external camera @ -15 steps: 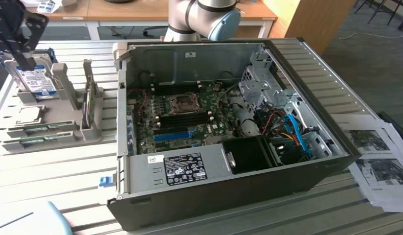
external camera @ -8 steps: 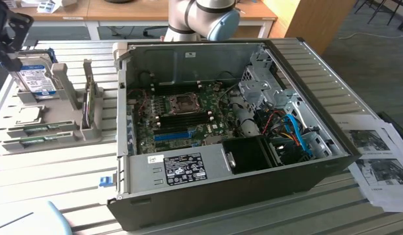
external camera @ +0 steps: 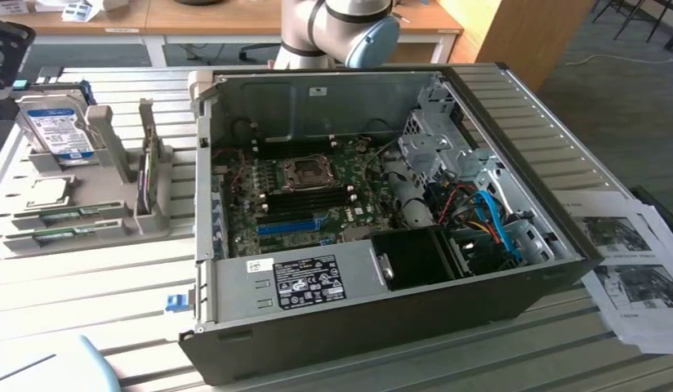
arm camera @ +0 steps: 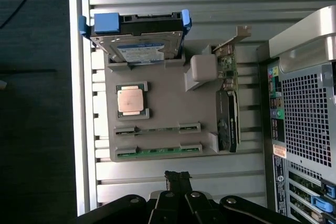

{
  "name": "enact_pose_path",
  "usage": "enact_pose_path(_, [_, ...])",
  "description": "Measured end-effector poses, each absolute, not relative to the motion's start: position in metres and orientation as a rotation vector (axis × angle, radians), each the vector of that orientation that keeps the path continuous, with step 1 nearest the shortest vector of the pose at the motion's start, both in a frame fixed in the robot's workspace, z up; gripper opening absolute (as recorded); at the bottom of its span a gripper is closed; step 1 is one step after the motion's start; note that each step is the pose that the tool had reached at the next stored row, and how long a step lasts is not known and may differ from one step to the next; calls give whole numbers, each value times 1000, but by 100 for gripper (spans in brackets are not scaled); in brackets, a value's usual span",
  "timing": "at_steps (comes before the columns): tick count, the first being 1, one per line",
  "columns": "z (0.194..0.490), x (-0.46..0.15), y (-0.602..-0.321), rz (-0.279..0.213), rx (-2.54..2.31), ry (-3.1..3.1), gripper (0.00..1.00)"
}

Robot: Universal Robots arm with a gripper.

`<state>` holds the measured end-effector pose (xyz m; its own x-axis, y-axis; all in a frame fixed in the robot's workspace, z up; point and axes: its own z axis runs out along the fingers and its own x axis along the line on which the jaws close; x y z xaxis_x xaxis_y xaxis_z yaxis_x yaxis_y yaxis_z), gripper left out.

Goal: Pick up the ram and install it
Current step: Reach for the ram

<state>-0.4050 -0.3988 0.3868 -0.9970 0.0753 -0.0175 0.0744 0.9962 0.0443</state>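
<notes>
Gripper (arm camera: 177, 177) hangs above the slatted table (arm camera: 173, 9), fingers pressed together, nothing held. It sits just off the near edge of the grey holder (arm camera: 168, 98).

The ram (arm camera: 157, 151) lies on edge in the holder's nearest groove. A second stick (arm camera: 157, 129) lies parallel in the next groove, just beyond. In the exterior view the ram (external camera: 53, 237) is at the exterior view's left, well apart from the open PC case (external camera: 511, 294).

Step in hand, as I judge it: the approach to the ram.
- Jaws need to part before going down.
- Centre on the stick's middle, between the two raised end blocks.
- Pinch across the thin faces and draw it straight up out of the groove, no twisting.
- Keep clear of the second stick and the processor chip (arm camera: 130, 99) beyond.

Hard to make out:
- Only the ram's top edge shows; the rest is sunk in the groove and its chips are not readable.
- Gripper body is cut off at the frame edge.
- The dark slots on the motherboard (external camera: 314, 194) are too small to tell whether the latches are open.
- The arm (external camera: 336, 28) is cropped.
</notes>
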Motion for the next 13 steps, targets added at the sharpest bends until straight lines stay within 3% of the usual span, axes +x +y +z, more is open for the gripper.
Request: enact_pose_path(13, [387, -406, -390, 68, 117, 3120, 9])
